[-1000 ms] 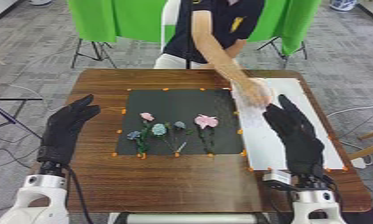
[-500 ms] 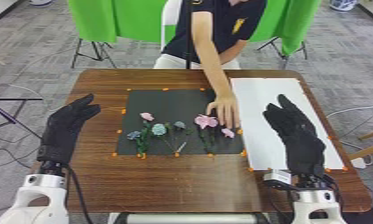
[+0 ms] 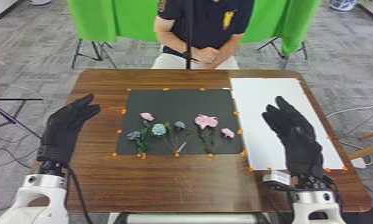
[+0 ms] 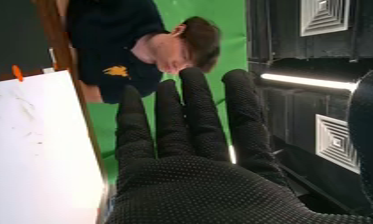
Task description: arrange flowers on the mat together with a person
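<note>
Both white arms come in from the bottom edge of the head view, one at each side of the brown table (image 3: 191,185), with their hands pointing forward. The left robot hand (image 3: 65,124) is beside the left edge of the black mat (image 3: 178,102), its half-bent fingers slanting inward and its thumb apart from them. The right robot hand (image 3: 295,137) is over the white sheet (image 3: 261,100) to the right of the mat, fingers extended and angled slightly left. In the right wrist view its fingers are straight and a little spread. Both hands are released and empty.

The flowers lie in a loose row on the nearer half of the mat, between the two hands and apart from both. From left to right come a blue flower (image 3: 134,135), a pink flower (image 3: 147,116) set farther from the robot, a pale blue-green flower (image 3: 158,129), a small grey-blue flower (image 3: 180,124), a large pink flower (image 3: 205,121) and a small pink flower (image 3: 227,132) near the mat's right edge.
</note>
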Available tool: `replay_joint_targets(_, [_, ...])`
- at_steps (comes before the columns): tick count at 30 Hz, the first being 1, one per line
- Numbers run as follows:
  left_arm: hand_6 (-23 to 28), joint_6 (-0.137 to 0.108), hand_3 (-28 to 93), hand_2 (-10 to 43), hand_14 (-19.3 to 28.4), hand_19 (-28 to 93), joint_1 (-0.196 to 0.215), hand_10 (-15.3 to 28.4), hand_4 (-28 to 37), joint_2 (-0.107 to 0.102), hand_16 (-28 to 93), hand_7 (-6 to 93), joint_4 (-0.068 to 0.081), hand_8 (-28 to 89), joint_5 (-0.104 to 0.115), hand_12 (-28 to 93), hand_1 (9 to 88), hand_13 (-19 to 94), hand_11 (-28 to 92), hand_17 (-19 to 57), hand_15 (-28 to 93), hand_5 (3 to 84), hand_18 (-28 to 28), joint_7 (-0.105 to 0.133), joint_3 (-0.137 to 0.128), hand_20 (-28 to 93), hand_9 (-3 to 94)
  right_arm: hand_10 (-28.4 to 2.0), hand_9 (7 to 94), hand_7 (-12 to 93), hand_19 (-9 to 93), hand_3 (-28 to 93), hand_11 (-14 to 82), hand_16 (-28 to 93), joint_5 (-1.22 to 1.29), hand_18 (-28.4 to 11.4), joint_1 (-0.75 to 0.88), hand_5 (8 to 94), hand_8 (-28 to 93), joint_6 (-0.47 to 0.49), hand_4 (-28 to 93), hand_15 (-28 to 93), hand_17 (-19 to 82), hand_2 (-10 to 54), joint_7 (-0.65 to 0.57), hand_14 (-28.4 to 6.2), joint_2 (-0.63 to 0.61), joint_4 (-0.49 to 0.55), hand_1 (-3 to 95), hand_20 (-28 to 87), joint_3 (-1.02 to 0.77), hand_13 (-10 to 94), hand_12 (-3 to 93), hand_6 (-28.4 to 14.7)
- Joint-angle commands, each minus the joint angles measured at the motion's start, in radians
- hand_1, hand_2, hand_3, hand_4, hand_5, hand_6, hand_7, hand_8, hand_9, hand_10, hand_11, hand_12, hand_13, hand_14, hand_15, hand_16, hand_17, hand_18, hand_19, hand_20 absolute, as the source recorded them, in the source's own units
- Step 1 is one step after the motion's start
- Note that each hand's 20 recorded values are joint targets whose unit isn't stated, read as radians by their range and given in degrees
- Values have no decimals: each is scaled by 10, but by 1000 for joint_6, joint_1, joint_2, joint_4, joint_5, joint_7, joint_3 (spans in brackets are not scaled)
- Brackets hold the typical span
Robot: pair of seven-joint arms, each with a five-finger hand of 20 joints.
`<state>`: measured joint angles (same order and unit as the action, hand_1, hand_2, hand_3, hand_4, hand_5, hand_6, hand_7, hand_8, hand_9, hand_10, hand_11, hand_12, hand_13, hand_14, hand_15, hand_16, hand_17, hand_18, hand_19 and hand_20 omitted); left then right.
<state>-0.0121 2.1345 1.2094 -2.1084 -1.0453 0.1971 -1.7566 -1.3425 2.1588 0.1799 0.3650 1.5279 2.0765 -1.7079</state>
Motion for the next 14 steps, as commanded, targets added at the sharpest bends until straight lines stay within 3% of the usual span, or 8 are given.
replay_joint_targets(1, [47,4,618,43,174,60,12,142,-238,21,47,104,-3,-56,-4,158,250,321,207,17,153,472,120,-18,-8,148,449,-138,420,120,7,820,45,51,-7,-109,19,386,-107,8,-184,103,189,-62,-6,-88,7,10,107,269,2,294,99,-2])
replay_joint_targets(6, [48,19,619,43,174,59,-4,141,-238,7,47,104,7,-56,-8,158,249,321,207,17,153,472,120,-22,-9,148,449,-140,423,121,8,817,46,49,-7,-109,7,388,-108,13,-184,105,189,-59,2,-92,6,5,106,270,-1,294,100,-2])
replay_joint_targets(14, [48,38,620,42,174,59,-5,142,-239,10,47,103,14,-56,-7,158,249,321,205,17,152,472,120,-24,-4,148,449,-143,432,121,7,818,48,47,-18,-108,7,407,-108,31,-181,107,190,-64,10,-93,-2,5,109,269,-11,296,100,-7])
